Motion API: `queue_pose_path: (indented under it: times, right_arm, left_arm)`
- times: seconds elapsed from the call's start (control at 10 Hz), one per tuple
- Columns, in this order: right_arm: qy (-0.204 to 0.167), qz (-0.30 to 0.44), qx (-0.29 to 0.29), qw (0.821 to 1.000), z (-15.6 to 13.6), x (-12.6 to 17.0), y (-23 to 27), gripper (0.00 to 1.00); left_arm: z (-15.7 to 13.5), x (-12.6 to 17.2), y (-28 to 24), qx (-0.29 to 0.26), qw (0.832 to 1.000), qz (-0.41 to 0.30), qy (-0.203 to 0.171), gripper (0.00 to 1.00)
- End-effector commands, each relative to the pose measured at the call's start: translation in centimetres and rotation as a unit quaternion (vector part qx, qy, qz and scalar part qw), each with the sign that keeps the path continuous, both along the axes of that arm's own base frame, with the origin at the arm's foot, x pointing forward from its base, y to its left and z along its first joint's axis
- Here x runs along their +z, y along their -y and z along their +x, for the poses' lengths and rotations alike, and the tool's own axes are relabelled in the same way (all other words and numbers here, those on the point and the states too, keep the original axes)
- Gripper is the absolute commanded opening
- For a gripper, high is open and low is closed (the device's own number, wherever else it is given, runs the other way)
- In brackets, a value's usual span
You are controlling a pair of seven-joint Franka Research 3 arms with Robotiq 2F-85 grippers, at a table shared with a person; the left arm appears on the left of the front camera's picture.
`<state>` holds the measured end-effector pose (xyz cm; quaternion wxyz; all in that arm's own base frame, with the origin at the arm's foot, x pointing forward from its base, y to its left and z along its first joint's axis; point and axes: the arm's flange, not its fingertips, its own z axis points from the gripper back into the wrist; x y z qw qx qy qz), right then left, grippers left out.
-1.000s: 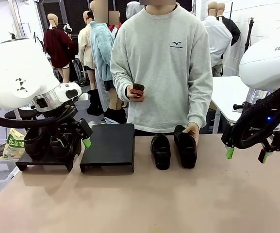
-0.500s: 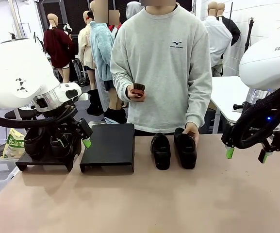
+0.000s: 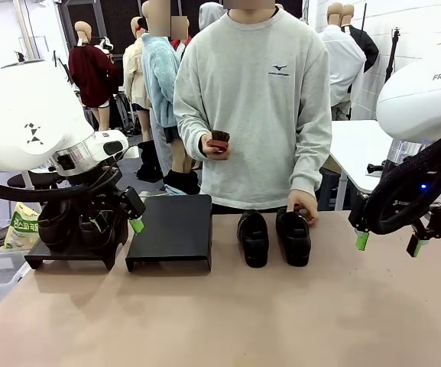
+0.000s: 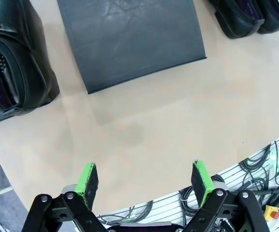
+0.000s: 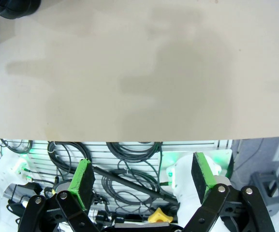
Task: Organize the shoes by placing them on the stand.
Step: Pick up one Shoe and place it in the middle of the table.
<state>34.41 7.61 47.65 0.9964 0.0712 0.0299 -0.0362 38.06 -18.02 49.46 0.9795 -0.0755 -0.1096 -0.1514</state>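
Observation:
Two black shoes [image 3: 254,237] [image 3: 293,235] stand side by side on the table's far middle, also at the top right of the left wrist view as shoes [image 4: 248,17]. A person's hand [image 3: 304,205] rests on the toe of the right one. An empty flat black stand [image 3: 170,229] [image 4: 129,38] sits left of them. A second stand [image 3: 71,251] at the far left carries black shoes [image 4: 8,72]. My left gripper [image 3: 117,222] [image 4: 145,181] hovers open in front of that stand. My right gripper [image 3: 389,243] [image 5: 142,179] hangs open at the right, off the table.
The person stands at the far side, holding a small dark brown block [image 3: 218,141] in the other hand. The tan table [image 3: 228,321] is bare in front. The right wrist view looks past the table's near edge [image 5: 139,137] onto cables [image 5: 129,169] below.
The person's hand has lowered the right-hand shoe flat beside the other one and shifted on its toe. Both arms have stayed still.

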Motion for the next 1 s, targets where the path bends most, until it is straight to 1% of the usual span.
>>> queue_pose_path:
  times: [0.0, 0.3, 0.4, 0.6, 0.9]
  right_arm:
    - [0.005, 0.010, 0.001, 1.000, 0.3, 0.0, -0.3, 1.00]
    - [0.005, 0.010, 0.001, 1.000, 0.3, 0.0, -0.3, 1.00]
    - [0.000, 0.000, 0.000, 1.000, 0.0, 0.0, 0.0, 1.00]
    - [-0.014, 0.020, 0.015, 1.000, 0.7, -1.4, -0.8, 1.00]
    - [-0.011, 0.007, 0.014, 1.000, 0.7, -1.4, -1.6, 1.00]
  left_arm:
    - [0.0, -0.1, -0.1, 0.001, 1.000, -0.001, -0.001, 1.00]
    - [0.0, -0.1, -0.1, 0.001, 1.000, -0.001, -0.001, 1.00]
    - [0.0, -0.1, -0.1, 0.001, 1.000, -0.001, -0.001, 1.00]
    - [0.0, -0.1, -0.1, 0.001, 1.000, -0.001, -0.001, 1.00]
    - [0.0, -0.1, -0.1, 0.001, 1.000, -0.001, -0.001, 1.00]
